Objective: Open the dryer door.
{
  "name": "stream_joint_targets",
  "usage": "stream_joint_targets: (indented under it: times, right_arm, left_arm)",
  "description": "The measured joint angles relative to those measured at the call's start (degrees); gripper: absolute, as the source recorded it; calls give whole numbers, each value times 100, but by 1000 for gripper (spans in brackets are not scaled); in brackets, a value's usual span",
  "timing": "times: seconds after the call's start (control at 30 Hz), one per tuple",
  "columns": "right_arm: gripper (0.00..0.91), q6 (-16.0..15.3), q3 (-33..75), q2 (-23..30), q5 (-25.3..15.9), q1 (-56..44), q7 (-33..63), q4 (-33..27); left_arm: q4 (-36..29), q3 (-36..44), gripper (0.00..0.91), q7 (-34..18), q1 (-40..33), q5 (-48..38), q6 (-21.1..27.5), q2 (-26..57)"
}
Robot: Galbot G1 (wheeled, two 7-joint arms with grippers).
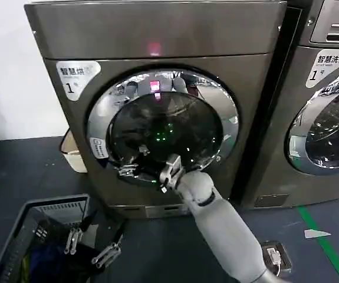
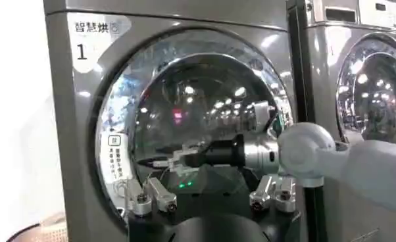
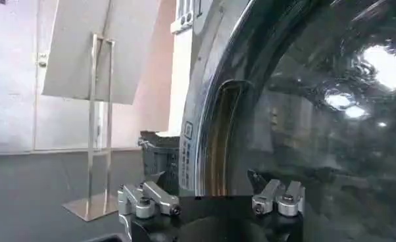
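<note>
The grey dryer [image 1: 157, 35] stands ahead, its round glass door [image 1: 163, 127] sitting flush in the chrome rim [image 2: 112, 112]. My right gripper [image 1: 132, 168] reaches to the door's lower left edge and is open. From the right wrist, the gripper [image 3: 208, 187] faces the recessed handle slot [image 3: 219, 131] in the rim, with nothing between its fingers. The left wrist view shows the right gripper's black fingers [image 2: 160, 160] pointing at the rim beside a small label. My left gripper [image 1: 91, 246] hangs open and low over the basket, also seen as gripper [image 2: 211, 197].
A dark laundry basket [image 1: 30, 233] with clothes sits on the floor at the lower left. A second machine [image 1: 328, 112] stands close on the right. A pale bin [image 1: 75, 154] is beside the dryer's left side. A sign stand [image 3: 93, 98] stands farther off. Green tape [image 1: 328, 244] marks the floor.
</note>
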Motion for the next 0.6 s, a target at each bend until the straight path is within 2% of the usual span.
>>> stream_joint_targets:
  times: [0.6]
  right_arm:
    - [907, -66, -172, 281, -7, 127, 125, -301]
  left_arm:
    - [-47, 0, 907, -5, 3, 13, 2, -34]
